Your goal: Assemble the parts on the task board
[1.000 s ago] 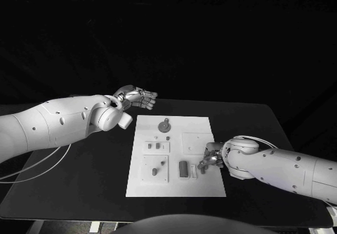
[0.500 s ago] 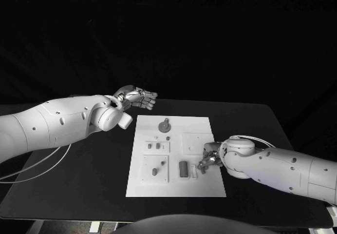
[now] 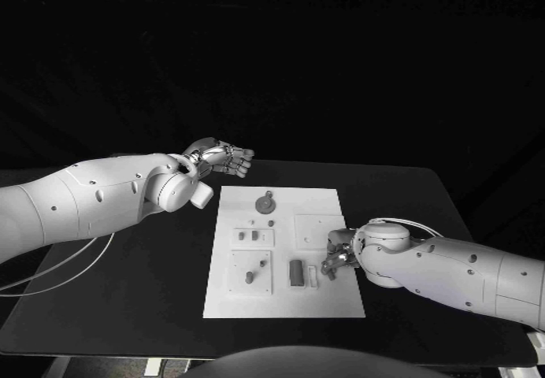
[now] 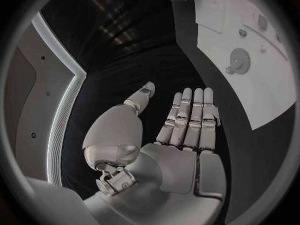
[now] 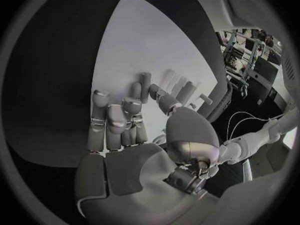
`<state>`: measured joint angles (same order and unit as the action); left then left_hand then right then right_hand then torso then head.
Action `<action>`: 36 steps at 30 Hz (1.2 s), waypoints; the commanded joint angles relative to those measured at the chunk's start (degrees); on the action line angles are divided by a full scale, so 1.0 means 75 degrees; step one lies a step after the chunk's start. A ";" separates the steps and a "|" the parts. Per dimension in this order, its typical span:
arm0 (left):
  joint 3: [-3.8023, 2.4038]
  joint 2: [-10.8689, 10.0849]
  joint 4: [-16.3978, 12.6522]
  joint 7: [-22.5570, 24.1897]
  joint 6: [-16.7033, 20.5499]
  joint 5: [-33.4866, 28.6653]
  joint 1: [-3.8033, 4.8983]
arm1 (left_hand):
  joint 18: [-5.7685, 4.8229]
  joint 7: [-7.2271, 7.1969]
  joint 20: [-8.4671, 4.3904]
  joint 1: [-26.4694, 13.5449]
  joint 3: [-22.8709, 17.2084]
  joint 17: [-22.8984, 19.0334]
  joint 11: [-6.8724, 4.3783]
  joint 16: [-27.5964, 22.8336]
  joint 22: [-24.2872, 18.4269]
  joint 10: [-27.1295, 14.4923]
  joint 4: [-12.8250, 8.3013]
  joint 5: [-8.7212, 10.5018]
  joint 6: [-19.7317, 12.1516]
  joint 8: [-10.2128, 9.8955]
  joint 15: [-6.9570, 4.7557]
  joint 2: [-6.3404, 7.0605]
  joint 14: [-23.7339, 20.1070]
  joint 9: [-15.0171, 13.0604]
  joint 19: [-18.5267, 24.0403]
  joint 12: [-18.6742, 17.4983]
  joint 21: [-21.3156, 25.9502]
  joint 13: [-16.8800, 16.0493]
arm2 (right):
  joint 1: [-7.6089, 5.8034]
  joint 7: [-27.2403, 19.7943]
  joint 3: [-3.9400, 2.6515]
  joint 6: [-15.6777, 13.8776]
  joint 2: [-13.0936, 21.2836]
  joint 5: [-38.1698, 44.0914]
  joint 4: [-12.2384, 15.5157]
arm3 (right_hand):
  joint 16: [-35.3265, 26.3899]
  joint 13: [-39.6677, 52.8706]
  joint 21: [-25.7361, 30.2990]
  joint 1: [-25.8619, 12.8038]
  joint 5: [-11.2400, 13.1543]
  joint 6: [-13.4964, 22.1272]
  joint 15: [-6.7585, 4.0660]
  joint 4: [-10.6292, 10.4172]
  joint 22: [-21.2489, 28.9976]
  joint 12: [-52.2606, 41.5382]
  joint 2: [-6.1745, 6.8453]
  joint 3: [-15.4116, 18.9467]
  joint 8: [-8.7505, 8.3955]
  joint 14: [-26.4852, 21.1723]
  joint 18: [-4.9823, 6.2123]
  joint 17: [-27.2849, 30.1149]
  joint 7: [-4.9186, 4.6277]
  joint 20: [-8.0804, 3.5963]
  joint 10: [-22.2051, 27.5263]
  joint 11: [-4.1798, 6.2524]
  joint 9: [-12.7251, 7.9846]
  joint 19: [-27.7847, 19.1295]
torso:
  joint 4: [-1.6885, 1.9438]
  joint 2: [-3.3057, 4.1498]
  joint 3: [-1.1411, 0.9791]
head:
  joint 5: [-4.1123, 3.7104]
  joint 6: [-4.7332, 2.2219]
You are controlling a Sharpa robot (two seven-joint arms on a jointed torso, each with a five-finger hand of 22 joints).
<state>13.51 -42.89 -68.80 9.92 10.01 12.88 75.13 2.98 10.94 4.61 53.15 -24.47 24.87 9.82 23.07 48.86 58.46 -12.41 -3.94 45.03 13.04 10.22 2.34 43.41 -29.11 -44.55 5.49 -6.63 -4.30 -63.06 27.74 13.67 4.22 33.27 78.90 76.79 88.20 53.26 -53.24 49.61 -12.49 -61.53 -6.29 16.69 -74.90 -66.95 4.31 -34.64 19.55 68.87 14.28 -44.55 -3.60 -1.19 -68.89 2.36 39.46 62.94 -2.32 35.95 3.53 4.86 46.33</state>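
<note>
The white task board (image 3: 329, 303) lies in the middle of the black table. On it are a round toothed part (image 3: 266, 205), small parts on a raised plate (image 3: 254, 236), pegs on a lower plate (image 3: 251, 273), a dark block (image 3: 296, 272) and a slim pale piece (image 3: 313, 276). My right hand (image 3: 337, 256) is low at the board's right edge, its fingertips (image 5: 100, 96) pointing down over the white surface just right of the dark block, with a small dark peg held in them. My left hand (image 3: 221, 157) hangs in the air beyond the board's far left corner, its fingers (image 4: 190, 112) straight and empty.
A square raised plate (image 3: 318, 230) sits on the board just beyond my right hand. Bare black table (image 3: 136, 291) lies on both sides of the board. A white cable (image 3: 57, 276) loops under my left arm. The left wrist view has the board (image 4: 250, 95) and the toothed part (image 4: 240, 60).
My right arm has edged a little to the left, toward the board, and the hand has stayed low by the dark block. The left hand has not moved.
</note>
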 commanded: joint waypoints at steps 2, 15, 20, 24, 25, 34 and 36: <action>-0.0006 0.0012 -0.0017 0.0039 -0.0093 0.0026 0.0008 | 0.0137 0.0010 -0.0007 0.0023 0.0017 0.0009 0.0012 -0.0048 0.0009 -0.0011 0.0014 0.0034 -0.0037 0.0049 0.0010 0.0036 -0.0025 0.0013 0.0054 -0.0049 0.0009 0.0009 | 0.0075 0.0167 0.0064 0.0189 0.0048 0.0194 -0.0041 | -0.0012 0.0008 -0.0034 0.0238 -0.0068 0.0029 0.0010 0.0010 -0.0116 0.0034 -0.0068 -0.0014 -0.0079 -0.0063 0.0096 -0.0004 -0.0067 0.0006 0.0018 -0.0012 -0.1287 -0.0050 | 0.0001 0.0003 0.0000 | -0.0005 -0.0012; -0.0006 0.0006 -0.0013 0.0033 -0.0088 0.0045 0.0008 | 0.0136 0.0013 -0.0005 0.0021 0.0018 0.0014 0.0014 -0.0048 0.0013 -0.0009 0.0018 0.0034 -0.0036 0.0051 0.0012 0.0033 -0.0021 0.0014 0.0054 -0.0048 0.0009 0.0009 | 0.0070 -0.0202 0.0045 -0.0344 0.0393 -0.1359 0.0301 | -0.0025 -0.0007 -0.0031 0.0114 -0.0371 0.0005 0.0024 -0.0042 -0.0096 0.0057 -0.0304 0.0088 -0.0071 -0.0049 0.0096 0.0005 -0.0065 0.0060 -0.0009 -0.0010 -0.1280 -0.0040 | -0.0002 0.0000 -0.0005 | 0.0020 -0.0050; -0.0006 0.0002 -0.0016 0.0036 -0.0086 0.0046 0.0008 | 0.0136 0.0013 -0.0004 0.0017 0.0019 0.0015 0.0015 -0.0049 0.0014 -0.0008 0.0022 0.0035 -0.0036 0.0052 0.0013 0.0032 -0.0020 0.0015 0.0054 -0.0048 0.0008 0.0009 | 0.0024 -0.0225 0.0023 -0.0429 0.0526 -0.1562 0.0449 | -0.0032 -0.0016 -0.0028 0.0081 -0.0383 -0.0011 0.0020 -0.0050 -0.0091 0.0068 -0.0334 0.0086 -0.0067 -0.0046 0.0096 0.0009 -0.0062 0.0061 -0.0016 -0.0007 -0.1282 -0.0036 | -0.0003 0.0001 -0.0002 | 0.0026 -0.0047; -0.0006 -0.0006 -0.0018 0.0033 -0.0085 0.0049 0.0008 | 0.0136 0.0013 -0.0004 0.0016 0.0020 0.0016 0.0015 -0.0049 0.0015 -0.0008 0.0024 0.0035 -0.0035 0.0053 0.0013 0.0032 -0.0019 0.0015 0.0055 -0.0048 0.0008 0.0009 | -0.0001 -0.0214 0.0003 -0.0520 0.0616 -0.1694 0.0561 | -0.0033 -0.0019 -0.0029 0.0067 -0.0392 -0.0022 0.0017 -0.0051 -0.0090 0.0071 -0.0341 0.0085 -0.0064 -0.0040 0.0096 0.0010 -0.0058 0.0060 -0.0024 -0.0003 -0.1282 -0.0030 | -0.0005 0.0000 -0.0003 | 0.0035 -0.0042; -0.0006 -0.0007 -0.0018 0.0032 -0.0085 0.0051 0.0008 | 0.0136 0.0013 -0.0004 0.0015 0.0020 0.0016 0.0015 -0.0049 0.0015 -0.0008 0.0024 0.0035 -0.0035 0.0053 0.0013 0.0033 -0.0019 0.0015 0.0055 -0.0048 0.0008 0.0009 | -0.0005 -0.0209 -0.0006 -0.0559 0.0635 -0.1762 0.0588 | -0.0033 -0.0020 -0.0030 0.0061 -0.0393 -0.0025 0.0016 -0.0052 -0.0089 0.0072 -0.0340 0.0087 -0.0063 -0.0039 0.0096 0.0011 -0.0057 0.0060 -0.0026 -0.0002 -0.1282 -0.0027 | -0.0005 0.0000 -0.0003 | 0.0035 -0.0042; -0.0006 -0.0014 -0.0026 0.0030 -0.0084 0.0074 0.0008 | 0.0137 0.0012 -0.0005 0.0014 0.0021 0.0019 0.0015 -0.0051 0.0017 -0.0008 0.0026 0.0035 -0.0036 0.0054 0.0014 0.0034 -0.0019 0.0016 0.0055 -0.0048 0.0008 0.0009 | -0.0034 -0.0132 -0.0091 -0.0838 0.0697 -0.2237 0.0777 | -0.0032 -0.0025 -0.0034 0.0030 -0.0394 -0.0038 0.0008 -0.0051 -0.0087 0.0076 -0.0328 0.0092 -0.0061 -0.0026 0.0096 0.0012 -0.0050 0.0056 -0.0040 0.0005 -0.1284 -0.0010 | -0.0003 0.0002 -0.0004 | 0.0024 -0.0026; -0.0006 -0.0015 -0.0026 0.0030 -0.0083 0.0076 0.0008 | 0.0137 0.0011 -0.0004 0.0014 0.0022 0.0019 0.0015 -0.0051 0.0017 -0.0008 0.0026 0.0035 -0.0036 0.0055 0.0014 0.0035 -0.0019 0.0016 0.0056 -0.0048 0.0008 0.0009 | -0.0034 -0.0112 -0.0097 -0.0871 0.0678 -0.2338 0.0743 | -0.0032 -0.0026 -0.0035 0.0020 -0.0391 -0.0040 0.0005 -0.0051 -0.0086 0.0076 -0.0316 0.0095 -0.0061 -0.0022 0.0096 0.0012 -0.0049 0.0054 -0.0043 0.0007 -0.1285 -0.0005 | -0.0003 0.0003 -0.0004 | 0.0022 -0.0022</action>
<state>13.51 -43.04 -68.84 9.76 9.99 13.13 75.13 2.96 10.94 4.61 53.15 -24.47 24.91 9.82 23.07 48.90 58.46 -12.41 -3.94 45.03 13.27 10.22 2.34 43.41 -29.07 -44.55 5.50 -6.63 -4.31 -63.33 26.73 12.95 -1.01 38.41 64.02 82.44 88.20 53.12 -53.24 50.17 -15.09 -61.56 -6.02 16.44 -74.95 -66.72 2.02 -34.21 18.91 68.79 14.27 -44.52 -3.98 -0.98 -68.90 2.37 29.94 62.75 -2.34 35.96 3.50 5.07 46.12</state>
